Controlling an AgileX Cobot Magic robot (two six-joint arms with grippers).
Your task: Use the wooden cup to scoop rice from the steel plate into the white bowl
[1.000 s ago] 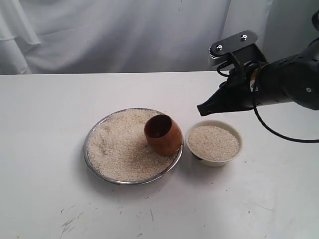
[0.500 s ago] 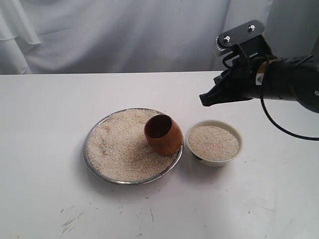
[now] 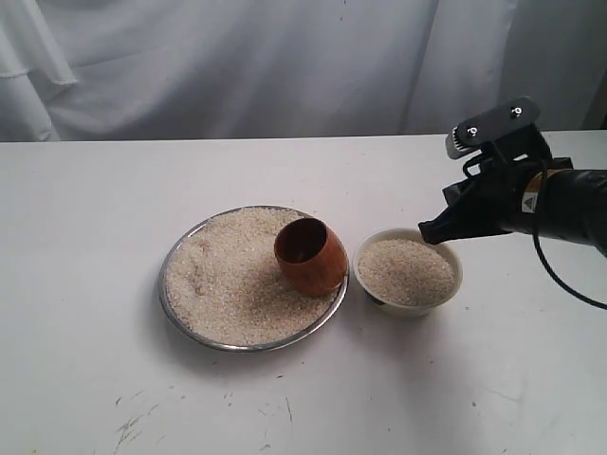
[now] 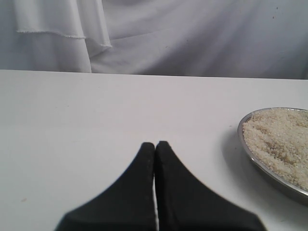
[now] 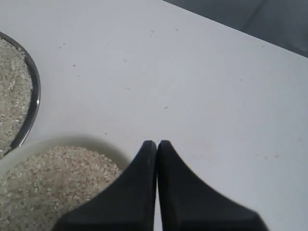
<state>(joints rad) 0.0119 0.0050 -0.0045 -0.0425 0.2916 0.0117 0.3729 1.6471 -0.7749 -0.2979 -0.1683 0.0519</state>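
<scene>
The steel plate (image 3: 172,305) lies mid-table, heaped with rice (image 3: 228,284). On the plate's right side the wooden cup (image 3: 310,256) rests tilted in the rice, its dark mouth facing up and left, with nothing holding it. Just right of the plate stands the white bowl (image 3: 451,287), filled with rice (image 3: 406,271). My right gripper (image 3: 424,233) is shut and empty, its tips just over the bowl's far right rim; the right wrist view shows the bowl (image 5: 103,147) beside my right gripper (image 5: 157,142). My left gripper (image 4: 155,143) is shut and empty over bare table, left of the plate (image 4: 269,171).
The white table (image 3: 95,209) extends all around the dishes. A white cloth backdrop (image 3: 237,66) hangs along the table's far edge. A few dark scuff marks (image 3: 133,422) lie near the front edge.
My right arm has drawn back to the right and dropped lower, from above and behind the bowl down to its far right rim. The cup, plate and bowl have stayed put.
</scene>
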